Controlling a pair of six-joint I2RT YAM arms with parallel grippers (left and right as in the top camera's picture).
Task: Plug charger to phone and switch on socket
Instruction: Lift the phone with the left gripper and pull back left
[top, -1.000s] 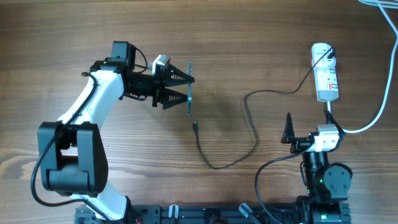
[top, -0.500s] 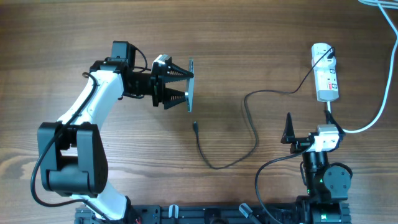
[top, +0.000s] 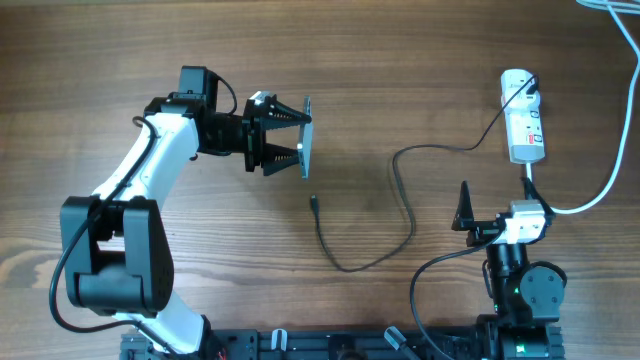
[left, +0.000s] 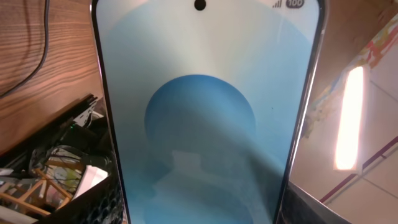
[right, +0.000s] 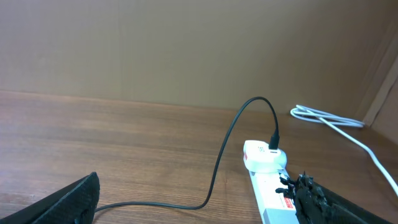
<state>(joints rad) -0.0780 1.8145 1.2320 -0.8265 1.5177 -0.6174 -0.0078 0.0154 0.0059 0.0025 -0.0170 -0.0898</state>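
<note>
L gripper (top: 300, 138), fingers clamped on the phone (top: 306, 140), holds it on edge approx 11 o'clock of centre above the wood table (top: 400, 60), screen lit. The charger (top: 411, 218) lies loose: connector tip at the phone's 6 o'clock, not touching it; plug in the socket (top: 523, 128), far 2 o'clock. R gripper (right: 196, 179), at the socket's 6 o'clock, has fingers wide apart and holds nothing.

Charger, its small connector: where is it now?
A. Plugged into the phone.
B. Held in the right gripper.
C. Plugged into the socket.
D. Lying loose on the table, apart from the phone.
D: the connector of the charger lies on the table, apart from the phone that the left gripper holds.
</note>
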